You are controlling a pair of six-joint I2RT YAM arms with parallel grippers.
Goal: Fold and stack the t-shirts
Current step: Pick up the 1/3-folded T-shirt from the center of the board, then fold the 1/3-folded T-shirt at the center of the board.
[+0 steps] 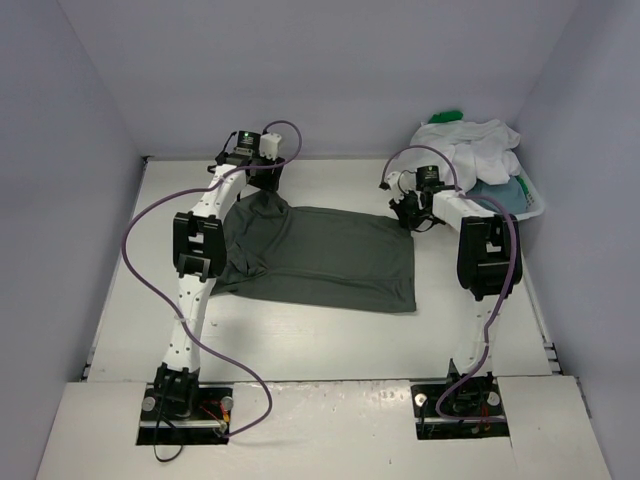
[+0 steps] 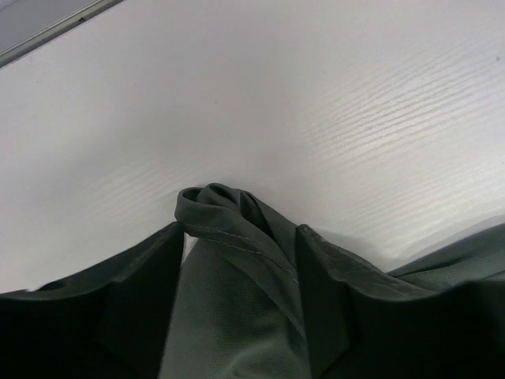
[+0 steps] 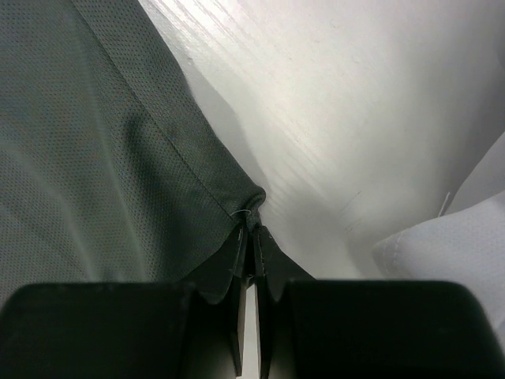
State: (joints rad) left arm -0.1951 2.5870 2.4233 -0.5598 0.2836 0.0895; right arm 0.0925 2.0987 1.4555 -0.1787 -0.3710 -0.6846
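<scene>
A dark grey t-shirt (image 1: 330, 258) lies spread flat across the middle of the table. My left gripper (image 1: 263, 182) is at its far left corner, where the cloth bunches up. In the left wrist view the jaws of that gripper (image 2: 241, 233) stand wide apart, with a hemmed fold of the grey t-shirt (image 2: 237, 268) between the fingers (image 2: 146, 292). My right gripper (image 1: 408, 214) is at the far right corner. In the right wrist view it (image 3: 254, 229) is shut on the hem corner of the shirt (image 3: 102, 142).
A white basket (image 1: 537, 208) stands at the back right, close behind the right arm. It holds a white t-shirt (image 1: 482, 145), a bright green one (image 1: 447, 117) and a blue-grey one (image 1: 497, 192). Grey walls enclose the table on three sides.
</scene>
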